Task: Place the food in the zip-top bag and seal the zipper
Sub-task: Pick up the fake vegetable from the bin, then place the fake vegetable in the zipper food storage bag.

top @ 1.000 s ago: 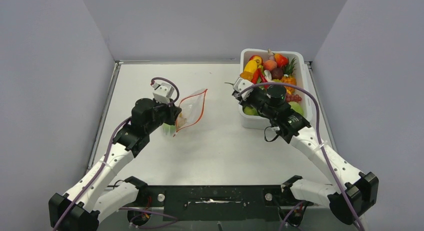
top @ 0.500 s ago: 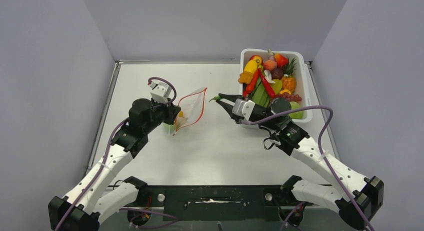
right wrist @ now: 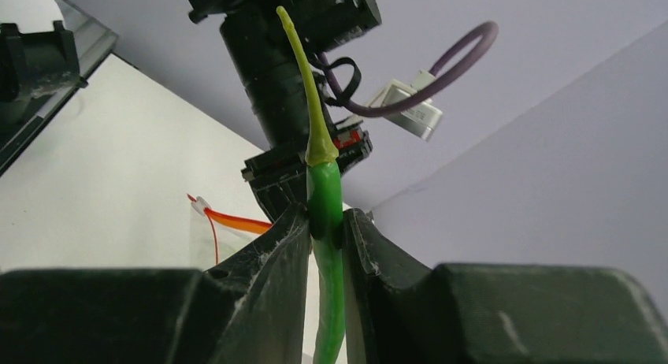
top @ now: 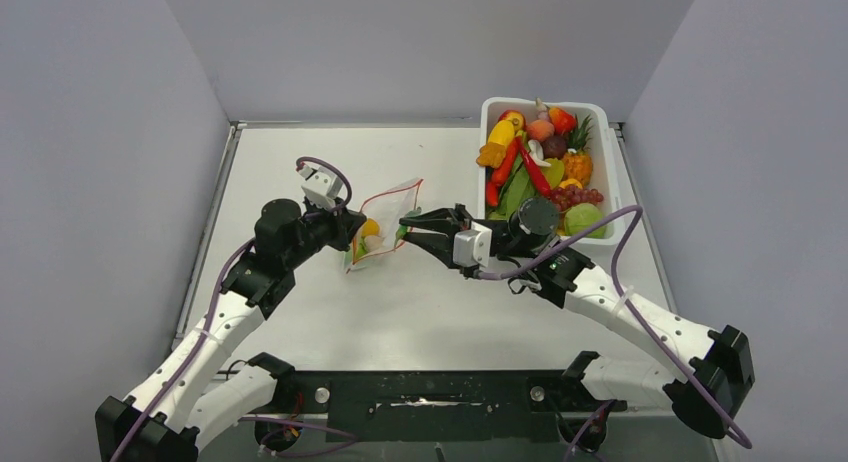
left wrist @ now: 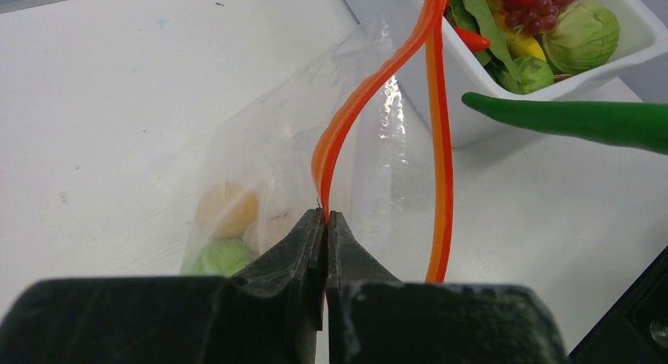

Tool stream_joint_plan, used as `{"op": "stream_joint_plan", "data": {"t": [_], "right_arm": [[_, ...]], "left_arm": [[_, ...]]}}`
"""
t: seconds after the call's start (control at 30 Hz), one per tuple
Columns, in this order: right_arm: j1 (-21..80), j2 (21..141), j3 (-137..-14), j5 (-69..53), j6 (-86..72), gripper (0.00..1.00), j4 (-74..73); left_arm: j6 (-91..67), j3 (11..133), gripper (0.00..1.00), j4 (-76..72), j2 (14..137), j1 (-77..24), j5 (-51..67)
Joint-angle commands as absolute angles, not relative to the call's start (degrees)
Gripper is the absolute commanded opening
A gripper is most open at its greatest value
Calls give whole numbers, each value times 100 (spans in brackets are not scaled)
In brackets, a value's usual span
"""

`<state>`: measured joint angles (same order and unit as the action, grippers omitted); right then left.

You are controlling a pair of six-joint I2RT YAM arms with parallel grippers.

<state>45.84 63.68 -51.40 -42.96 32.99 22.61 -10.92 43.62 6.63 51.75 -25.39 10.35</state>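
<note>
The clear zip-top bag stands on the table left of centre, its mouth open toward the right. My left gripper is shut on one side of the orange zipper and holds it up. A yellow piece and a green piece lie inside the bag. My right gripper is shut on a long green chili, stem pointing up. Its fingertips are at the bag's mouth, and the chili's tip hangs just right of the opening.
A white tub at the back right holds the other food: red chilies, a pineapple, grapes, a cabbage and several more pieces. The tub's near wall stands to the right of the bag. Grey walls enclose the table.
My right arm has swung left from the tub to the bag's mouth, carrying the green chili. The left gripper has kept its hold on the zipper, and the bag's mouth still faces the right.
</note>
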Motion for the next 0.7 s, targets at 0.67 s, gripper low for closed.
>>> {"op": "stream_joint_plan", "data": {"t": [0.67], "right_arm": [[4303, 7687, -6348, -5407, 4953, 9, 1517]], "left_arm": [[-1072, 4349, 0, 106, 4976, -2461, 1582]]}}
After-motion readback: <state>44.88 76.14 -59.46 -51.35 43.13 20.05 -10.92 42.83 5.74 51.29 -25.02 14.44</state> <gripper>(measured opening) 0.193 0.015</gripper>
